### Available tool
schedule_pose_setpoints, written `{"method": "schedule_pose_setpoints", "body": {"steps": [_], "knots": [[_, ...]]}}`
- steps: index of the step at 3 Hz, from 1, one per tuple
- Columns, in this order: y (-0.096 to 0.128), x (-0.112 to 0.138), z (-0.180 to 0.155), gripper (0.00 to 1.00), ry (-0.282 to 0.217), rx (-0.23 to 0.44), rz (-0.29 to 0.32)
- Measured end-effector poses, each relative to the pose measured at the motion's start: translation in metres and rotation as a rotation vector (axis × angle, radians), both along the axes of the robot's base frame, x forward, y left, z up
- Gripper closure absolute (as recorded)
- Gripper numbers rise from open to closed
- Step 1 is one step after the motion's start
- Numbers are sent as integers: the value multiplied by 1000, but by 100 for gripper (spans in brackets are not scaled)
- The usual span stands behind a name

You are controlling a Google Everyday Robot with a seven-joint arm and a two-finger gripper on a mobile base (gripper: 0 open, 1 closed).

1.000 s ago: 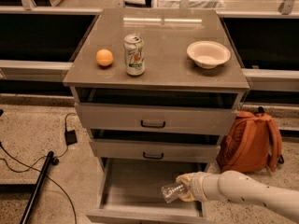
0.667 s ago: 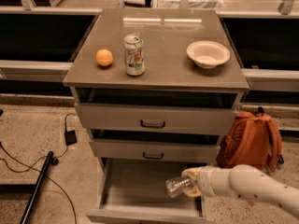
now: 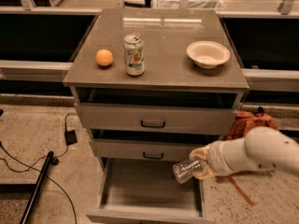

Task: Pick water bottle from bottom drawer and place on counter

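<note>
Gripper [image 3: 200, 164]: tan two-finger unit on the end of a thick white arm [image 3: 261, 153], which entered from the picture's right side of the cabinet [image 3: 154, 125]. It was located at the cabinet's front, just below the middle drawer [image 3: 140, 149] and above the right part of the pulled-out bottom drawer [image 3: 145, 188]. Its fingers were clamped around the neck end of the water bottle [image 3: 186, 171].

Water bottle: clear and ribbed, held roughly level and slightly tilted. Its far end pointed toward the cabinet's centre line. It hung clear of the drawer tray and touched nothing but the fingers.

Bottom drawer: the cabinet's lowest, fully extended, with a flat grey tray showing bare beneath the bottle.

Middle drawer: dark handle, pulled out a short way.

Top drawer [image 3: 154, 118]: dark handle, pulled out slightly, with a dark gap under the cabinet top.

Counter [image 3: 163, 36]: the cabinet's glossy grey-brown top, bearing three items.
- Orange ball or fruit [image 3: 104, 58]: toward the left front.
- Soda can [image 3: 134, 55]: upright, just beside the orange on its inner side.
- Pale bowl [image 3: 208, 54]: upright, toward the right edge and well apart from the can.

Orange-brown backpack [image 3: 247, 122]: on the floor against the cabinet's right side, partly hidden by the arm.

Black cable with a small box [image 3: 71, 136]: on the speckled floor left of the cabinet.

Dark pole [image 3: 39, 185]: lying slanted on the floor farther left of the cabinet's front.
</note>
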State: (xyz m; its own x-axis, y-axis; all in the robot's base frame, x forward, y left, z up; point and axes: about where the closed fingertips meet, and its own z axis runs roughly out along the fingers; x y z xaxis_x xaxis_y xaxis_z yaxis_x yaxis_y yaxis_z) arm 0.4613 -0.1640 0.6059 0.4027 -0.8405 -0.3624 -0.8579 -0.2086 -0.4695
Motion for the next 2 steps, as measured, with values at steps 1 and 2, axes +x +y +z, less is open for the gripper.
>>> {"method": "schedule_pose_setpoints", "body": {"steps": [1, 2], "knots": [[28, 13, 61, 100, 35, -119, 100], [45, 33, 130, 100, 39, -234, 131]]}}
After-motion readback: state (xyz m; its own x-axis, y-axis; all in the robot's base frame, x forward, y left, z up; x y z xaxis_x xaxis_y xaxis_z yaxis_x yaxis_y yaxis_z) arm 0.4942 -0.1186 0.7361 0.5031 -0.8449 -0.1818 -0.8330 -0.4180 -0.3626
